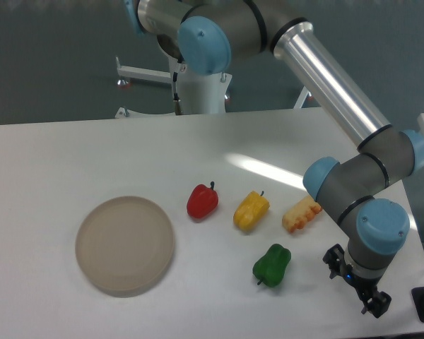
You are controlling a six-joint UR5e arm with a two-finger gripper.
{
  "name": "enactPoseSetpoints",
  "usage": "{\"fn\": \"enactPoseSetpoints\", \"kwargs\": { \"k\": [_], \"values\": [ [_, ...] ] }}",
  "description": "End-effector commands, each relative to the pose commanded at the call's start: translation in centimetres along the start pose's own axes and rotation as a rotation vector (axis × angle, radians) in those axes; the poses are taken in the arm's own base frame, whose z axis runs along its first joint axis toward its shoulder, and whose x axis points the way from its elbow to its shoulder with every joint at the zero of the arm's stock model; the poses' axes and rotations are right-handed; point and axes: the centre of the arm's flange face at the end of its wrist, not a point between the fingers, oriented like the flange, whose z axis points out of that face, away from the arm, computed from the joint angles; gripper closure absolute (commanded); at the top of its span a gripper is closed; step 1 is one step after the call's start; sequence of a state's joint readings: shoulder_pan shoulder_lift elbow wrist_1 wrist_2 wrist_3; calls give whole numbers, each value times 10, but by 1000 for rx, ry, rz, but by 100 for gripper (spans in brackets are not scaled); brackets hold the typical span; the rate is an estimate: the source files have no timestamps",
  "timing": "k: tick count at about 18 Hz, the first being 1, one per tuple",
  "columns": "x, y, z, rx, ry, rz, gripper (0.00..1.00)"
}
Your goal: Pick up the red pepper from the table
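My gripper (359,286) sits nearest the camera, low at the right front of the table (49,162), hanging off my wrist. From this angle I see dark hardware and a small blue glint, but I cannot tell whether my fingers are spread or pressed together. Nothing sits between them that I can see; they touch no object.

Next back, left of my gripper: one green pepper (272,265), lying apart from the rest. Far to the left at about the same depth, one round beige plate (125,245), flat on the table, nothing on it.

Farther back, a loose row of three. One red pepper (202,202), dark stem pointing up, resting on the table just right of the plate and well apart from my gripper. One yellow pepper (251,210) near it on the right. One pale orange ridged piece (301,214) right of that, close against my forearm; I cannot name it.

Count: three peppers, one of each colour; one plate; one ridged piece.
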State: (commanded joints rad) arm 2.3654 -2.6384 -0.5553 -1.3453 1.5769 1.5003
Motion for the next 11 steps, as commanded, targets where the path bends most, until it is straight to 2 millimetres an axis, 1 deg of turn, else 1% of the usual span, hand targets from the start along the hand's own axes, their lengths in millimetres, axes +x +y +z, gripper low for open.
{"fn": "enactPoseSetpoints", "kwargs": {
  "k": [6, 8, 10, 11],
  "values": [
    [3, -12, -7, 6, -12, 1, 0],
    [5, -16, -12, 6, -13, 6, 0],
    [9, -24, -16, 3, -12, 16, 0],
    [10, -24, -19, 0, -13, 16, 0]
  ]
}}
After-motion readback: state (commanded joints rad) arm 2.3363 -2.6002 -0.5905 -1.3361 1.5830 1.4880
